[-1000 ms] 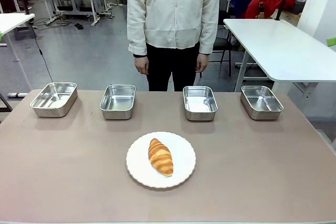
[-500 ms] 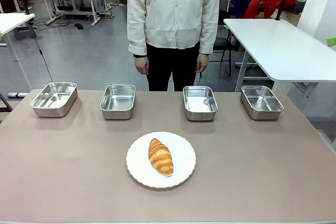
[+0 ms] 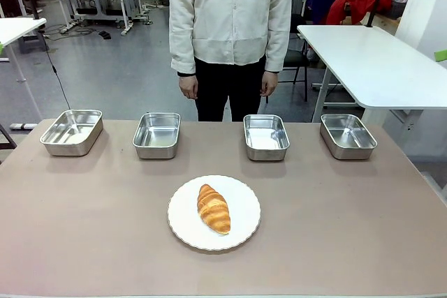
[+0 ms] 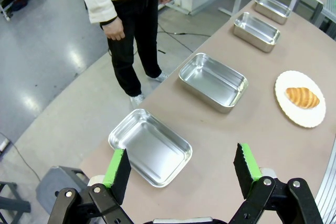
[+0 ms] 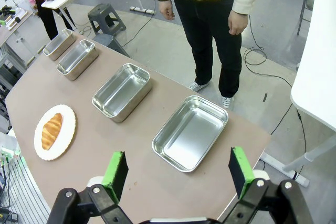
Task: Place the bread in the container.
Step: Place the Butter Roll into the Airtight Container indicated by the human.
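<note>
Left claw [image 4: 182, 169] and right claw [image 5: 178, 171] hang spread, empty, high off the counter [image 3: 335, 242]. Bread [image 3: 214, 208] lies on a central plate [image 3: 246, 197], about equally handy to four far trays [image 3: 266, 154].

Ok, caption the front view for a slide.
A croissant on a white plate before a row of four empty steel trays; a person stands across the table.

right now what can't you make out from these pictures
Front view: the person is cut off at the chest by the top edge.
Every view: the bread's underside is hidden against the plate.
Wrist views: the left gripper and right gripper, both open, are cut off at the bottom edge.
Every view: the four trays look alike; nothing marks which one is meant.
</note>
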`<state>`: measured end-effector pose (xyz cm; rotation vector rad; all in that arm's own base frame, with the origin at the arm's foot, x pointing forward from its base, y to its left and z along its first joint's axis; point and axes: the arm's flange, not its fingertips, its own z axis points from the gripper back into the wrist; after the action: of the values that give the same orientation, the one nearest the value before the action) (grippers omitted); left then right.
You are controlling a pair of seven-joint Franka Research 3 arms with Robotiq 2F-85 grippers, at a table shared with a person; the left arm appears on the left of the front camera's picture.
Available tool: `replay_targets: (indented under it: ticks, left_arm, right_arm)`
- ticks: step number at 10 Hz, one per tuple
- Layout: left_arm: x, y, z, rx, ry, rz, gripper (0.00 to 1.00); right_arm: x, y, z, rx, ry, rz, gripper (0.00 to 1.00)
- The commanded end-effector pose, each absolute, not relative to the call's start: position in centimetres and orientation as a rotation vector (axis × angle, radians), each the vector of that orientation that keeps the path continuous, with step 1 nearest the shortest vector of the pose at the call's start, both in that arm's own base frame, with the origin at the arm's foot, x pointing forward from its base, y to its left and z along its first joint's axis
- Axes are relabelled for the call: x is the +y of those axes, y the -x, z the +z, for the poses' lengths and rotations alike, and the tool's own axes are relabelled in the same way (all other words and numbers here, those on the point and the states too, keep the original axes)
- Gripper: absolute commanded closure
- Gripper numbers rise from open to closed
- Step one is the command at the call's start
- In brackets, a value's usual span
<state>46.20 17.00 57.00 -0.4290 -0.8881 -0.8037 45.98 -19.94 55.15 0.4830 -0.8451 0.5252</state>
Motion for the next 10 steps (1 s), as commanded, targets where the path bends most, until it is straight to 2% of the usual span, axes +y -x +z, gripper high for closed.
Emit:
replay_targets:
  ticks: [1,10]
  left_arm:
    - [17.06,-46.08,57.0,-0.891,0.431,-0.814,0.0]
    - [17.06,-46.08,57.0,-0.891,0.431,-0.814,0.0]
  right_arm:
    - [-19.88,-46.0,55.21,-0.848,-0.484,0.526,0.0]
    - [-19.88,-46.0,55.21,-0.848,-0.484,0.526,0.0]
